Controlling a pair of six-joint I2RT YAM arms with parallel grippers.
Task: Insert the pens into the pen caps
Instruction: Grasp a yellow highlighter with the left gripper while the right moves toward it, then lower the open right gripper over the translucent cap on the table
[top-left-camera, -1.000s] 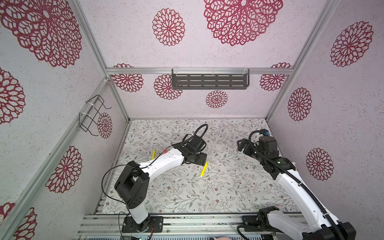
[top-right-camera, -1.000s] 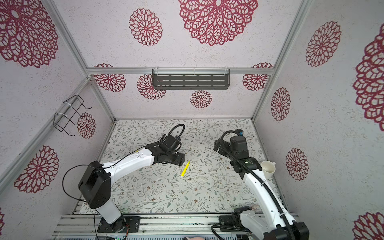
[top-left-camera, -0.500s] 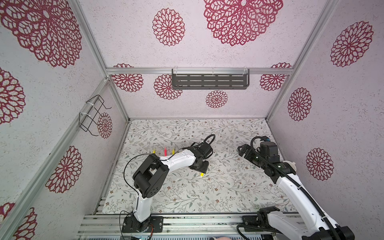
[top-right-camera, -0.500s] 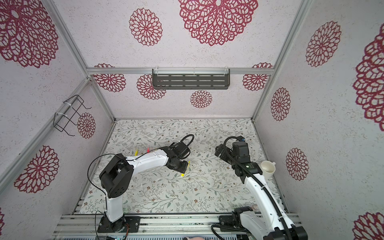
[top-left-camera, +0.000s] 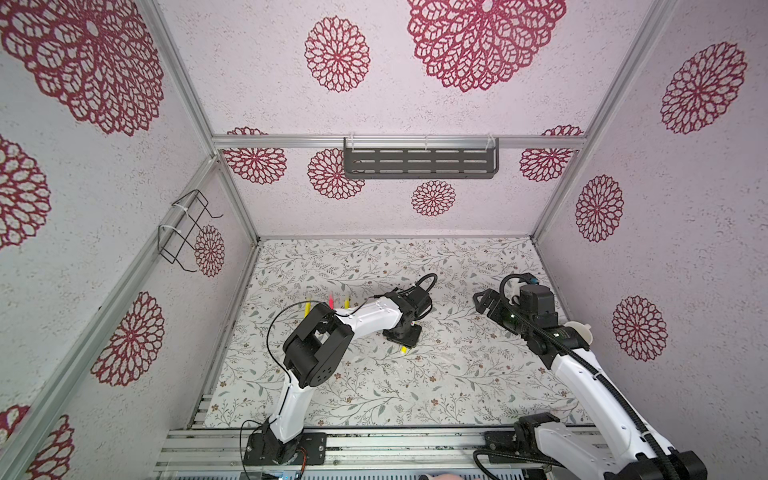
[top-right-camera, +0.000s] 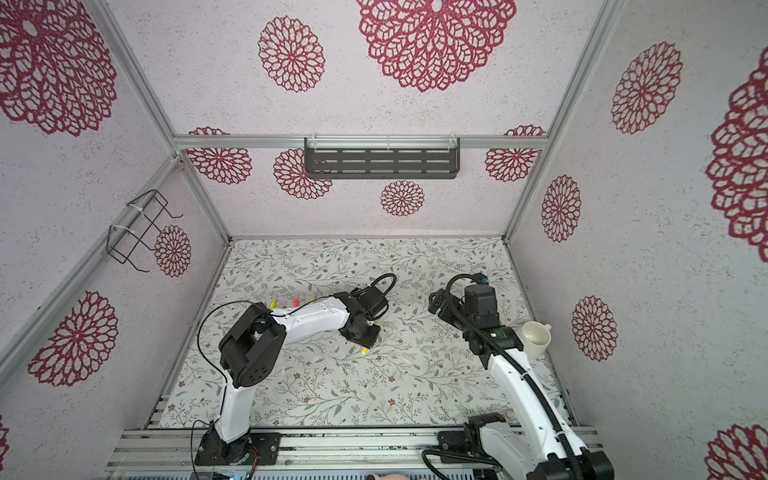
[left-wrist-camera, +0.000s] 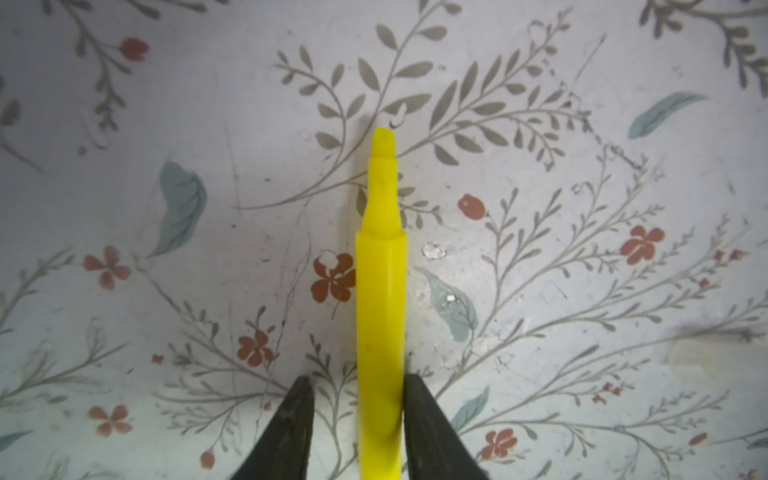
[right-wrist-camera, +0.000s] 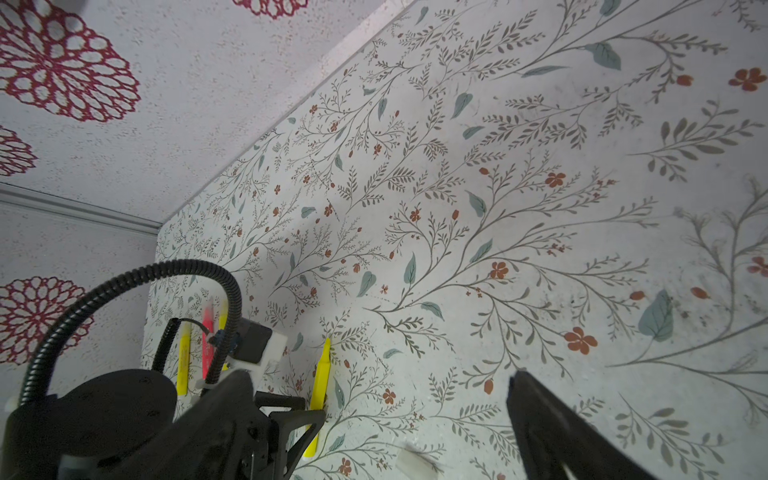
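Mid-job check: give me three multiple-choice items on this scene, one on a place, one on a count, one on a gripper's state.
1. Where on the floral tabletop does the white cup stand? A) far left corner B) right edge, beside the right arm C) dead centre
2. How many yellow pens show? A) one B) three C) five
3. How is the right gripper? A) shut on a pen B) shut on the cup C) open, empty

Answers: 1 B, a top view shows it beside that arm. 2 B, one lies between the left gripper's fingers, two more flank the pink pen. 3 C, its jaws stand wide apart with nothing between.
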